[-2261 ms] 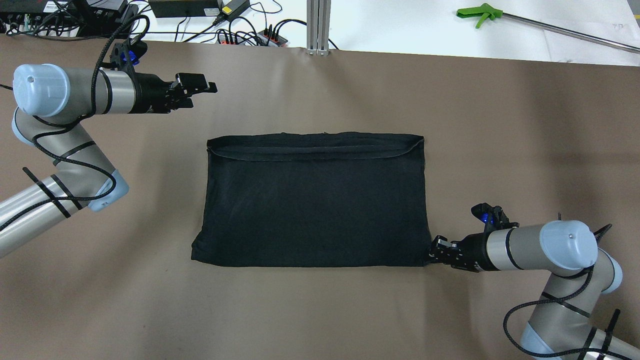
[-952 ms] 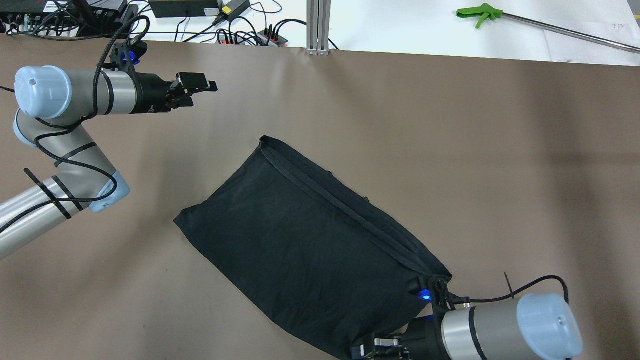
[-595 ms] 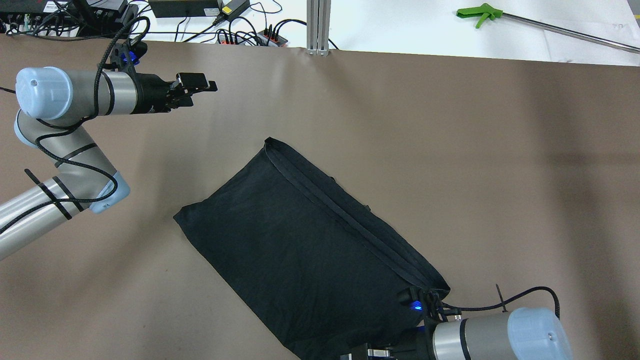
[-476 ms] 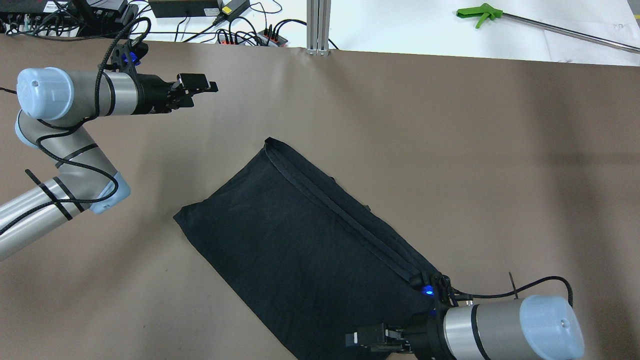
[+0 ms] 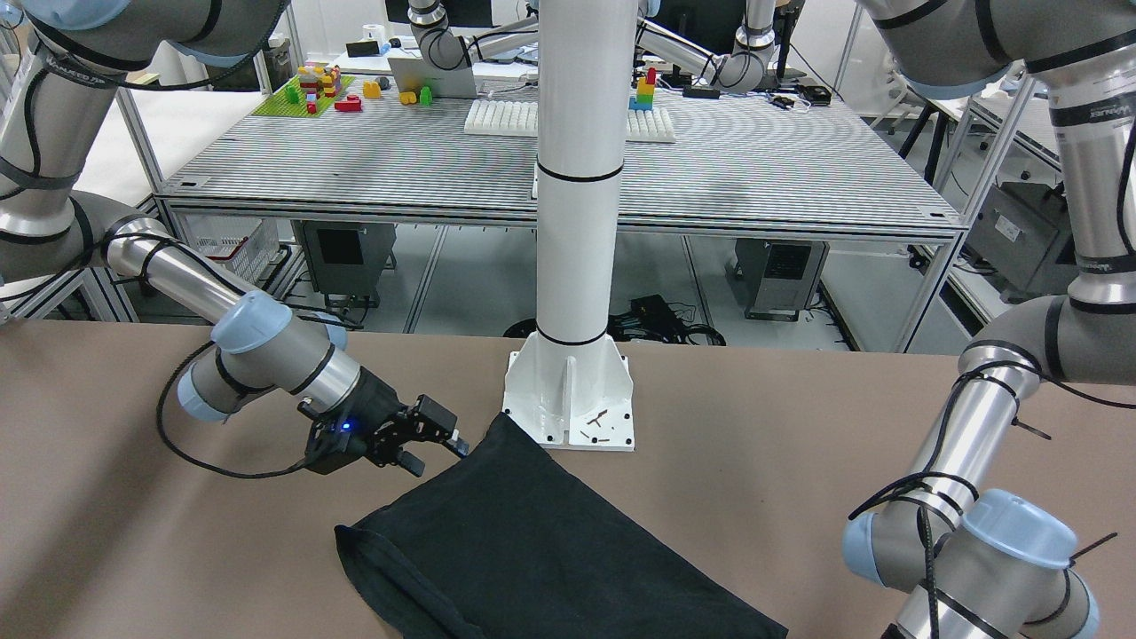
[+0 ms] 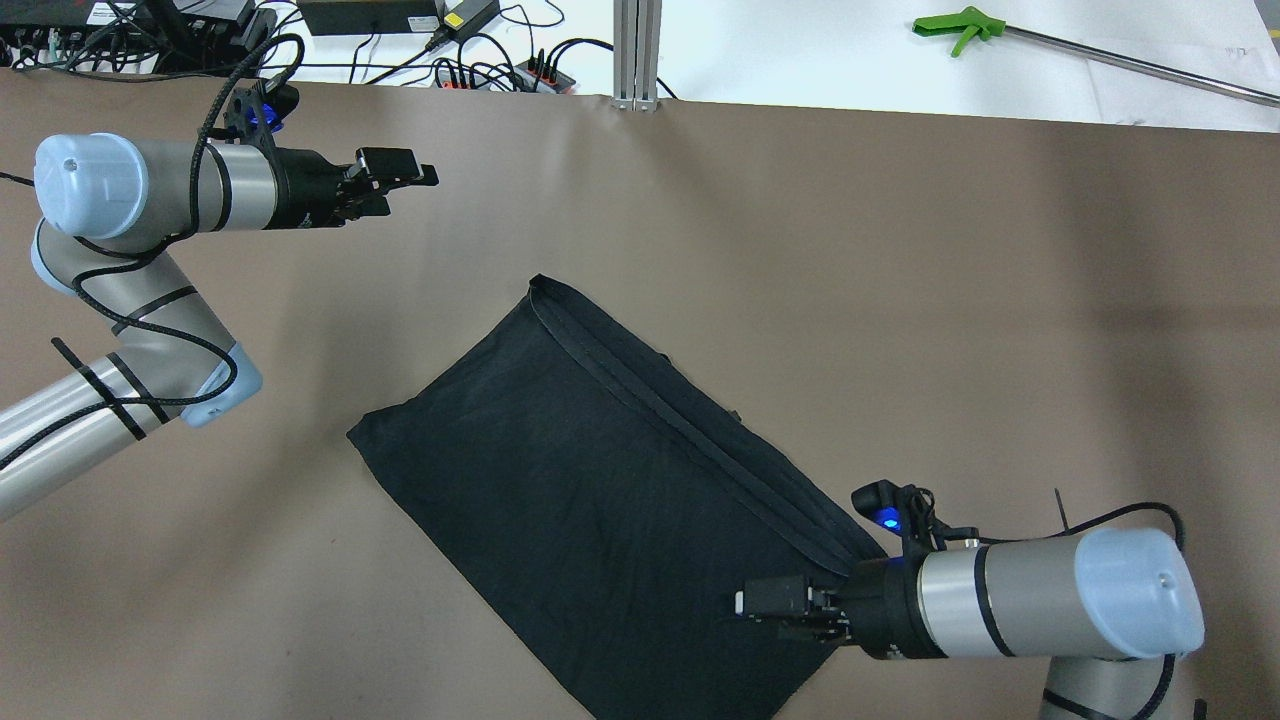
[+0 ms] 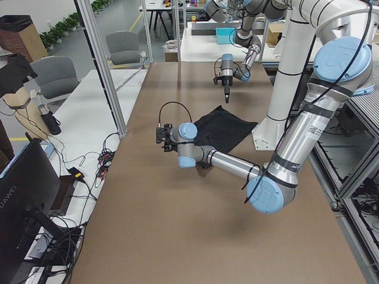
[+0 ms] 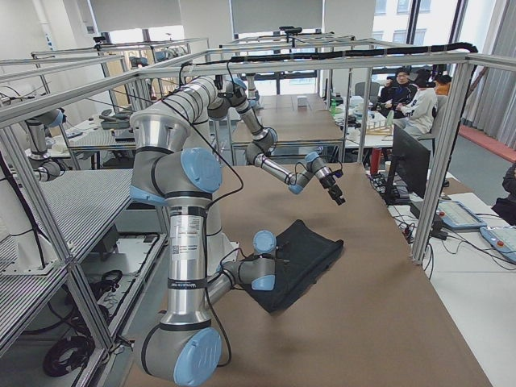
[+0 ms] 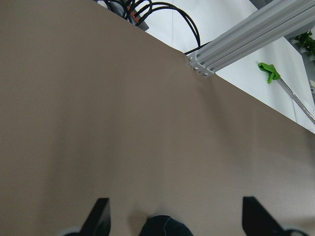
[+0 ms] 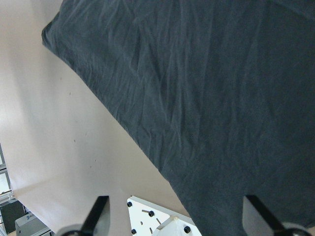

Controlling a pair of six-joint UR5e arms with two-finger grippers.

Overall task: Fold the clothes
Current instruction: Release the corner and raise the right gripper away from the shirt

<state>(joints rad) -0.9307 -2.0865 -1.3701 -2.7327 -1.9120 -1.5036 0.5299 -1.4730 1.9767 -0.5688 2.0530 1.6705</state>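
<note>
The black cloth (image 6: pixel 600 500) lies flat and diagonal on the brown table (image 6: pixel 900 300), its hemmed band toward the far right side. It also shows in the front view (image 5: pixel 541 541) and fills the right wrist view (image 10: pixel 206 98). My right gripper (image 6: pixel 765 605) hovers over the cloth's near right corner, open and empty; in the front view my right gripper (image 5: pixel 439 437) is just beside the cloth's corner. My left gripper (image 6: pixel 415 175) is open and empty at the far left, well away from the cloth, over bare table (image 9: pixel 147 123).
The white pillar's base plate (image 5: pixel 572 399) stands right at the cloth's near corner and shows in the right wrist view (image 10: pixel 157 221). An aluminium post (image 6: pixel 637 60), cables (image 6: pixel 480 70) and a green grabber tool (image 6: pixel 960 28) lie beyond the far edge.
My right gripper dragged the cloth's near right corner toward the robot, turning it diagonal, then let go and moved forward over it. The cloth has stopped moving. The left arm has barely moved.
</note>
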